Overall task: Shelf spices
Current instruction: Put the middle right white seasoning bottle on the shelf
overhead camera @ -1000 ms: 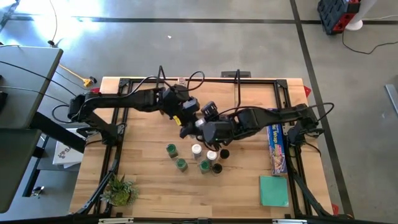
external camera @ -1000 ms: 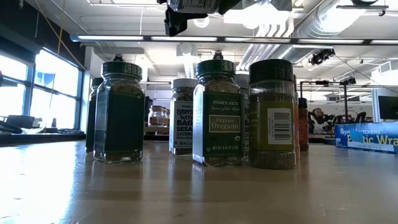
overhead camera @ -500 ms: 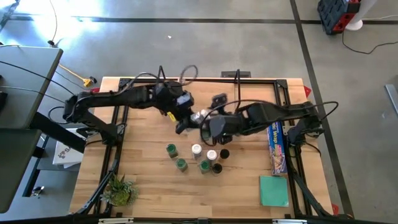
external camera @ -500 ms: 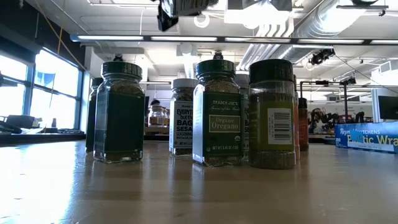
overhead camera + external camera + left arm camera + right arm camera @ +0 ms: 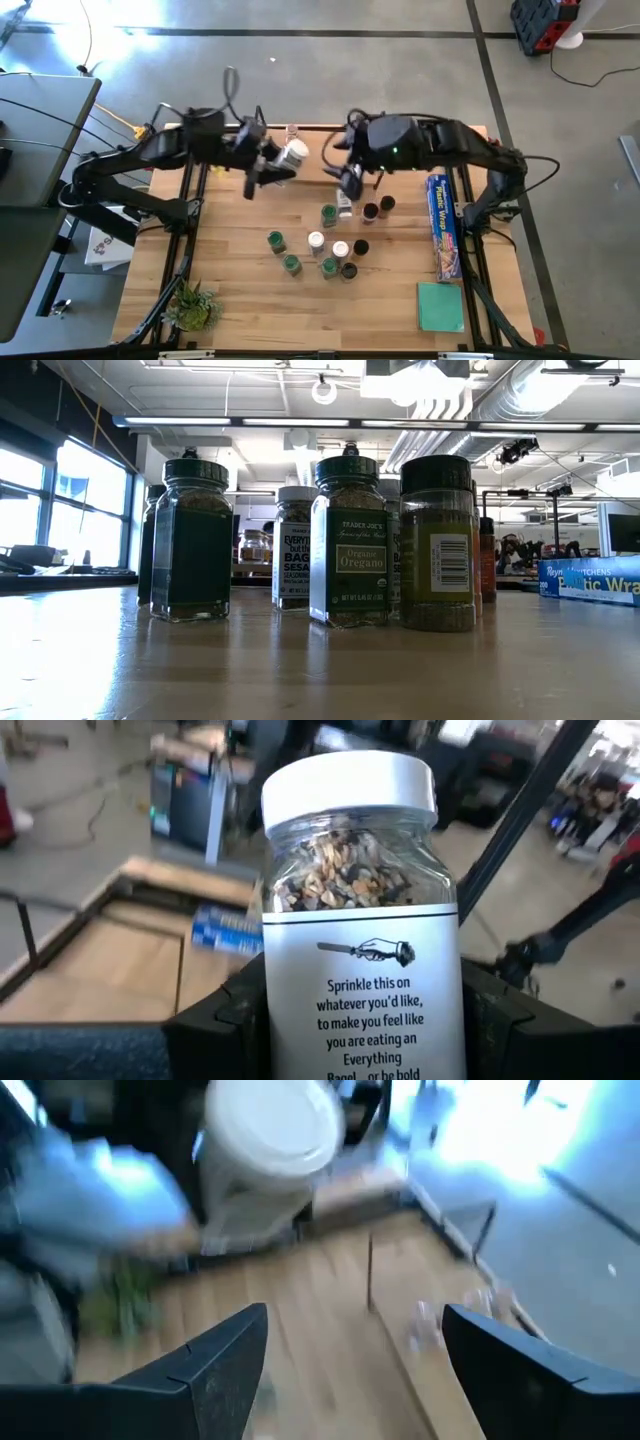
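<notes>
My left gripper (image 5: 282, 163) clamps a white-capped seasoning jar (image 5: 357, 910) above the tabletop's (image 5: 240, 300) far edge; my right gripper (image 5: 355, 1350), fingers spread and empty, hovers near the far-edge middle.

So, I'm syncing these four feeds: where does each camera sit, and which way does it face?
High view: overhead, straight down on the table; both arms show, left gripper, right gripper.
Low view: at table-top height, level past the oregano jar; no arm shows.
Left wrist view: past its own fingers, shut on the white-capped jar.
Right wrist view: past its open fingers, toward that same jar.
Shared: the white-capped jar shows in the high view and both wrist views.
</notes>
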Controlling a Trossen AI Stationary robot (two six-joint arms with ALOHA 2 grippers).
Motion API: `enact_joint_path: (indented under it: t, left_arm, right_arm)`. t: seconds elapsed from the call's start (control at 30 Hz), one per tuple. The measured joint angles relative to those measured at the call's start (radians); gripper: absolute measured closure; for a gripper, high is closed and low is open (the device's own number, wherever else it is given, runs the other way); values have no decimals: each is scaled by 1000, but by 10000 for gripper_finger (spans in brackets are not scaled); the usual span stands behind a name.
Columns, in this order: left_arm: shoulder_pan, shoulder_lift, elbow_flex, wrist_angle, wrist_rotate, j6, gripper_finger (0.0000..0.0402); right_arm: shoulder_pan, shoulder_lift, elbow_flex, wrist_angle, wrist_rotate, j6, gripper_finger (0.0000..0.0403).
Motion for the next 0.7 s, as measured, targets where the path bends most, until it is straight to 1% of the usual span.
enact_joint_path:
  t: [0.07, 0.13, 0.2, 0.23, 0.4, 0.47, 0.7]
  left_arm:
    - [0, -23, 0, 15, -6, 0, 214]
    - [0, -41, 0, 16, -20, 1, 214]
    - [0, -53, 0, 14, -39, 9, 214]
    - [0, -58, 0, 17, -48, 14, 214]
    - [0, -68, 1, 34, -55, 17, 214]
    - [0, -66, 1, 33, -55, 17, 214]
    - [0, -63, 1, 35, -63, 35, 214]
  right_arm:
    - [-7, -10, -77, 208, -9, -12, 108]
    - [-19, -9, -145, 430, -88, -15, 107]
    - [-36, -9, -191, 592, -169, 14, 107]
    - [-45, -10, -211, 653, -182, 35, 107]
    - [-71, 0, -273, 894, -171, 89, 107]
    - [-77, 12, -276, 940, -172, 101, 107]
    - [-78, 44, -277, 952, -186, 128, 107]
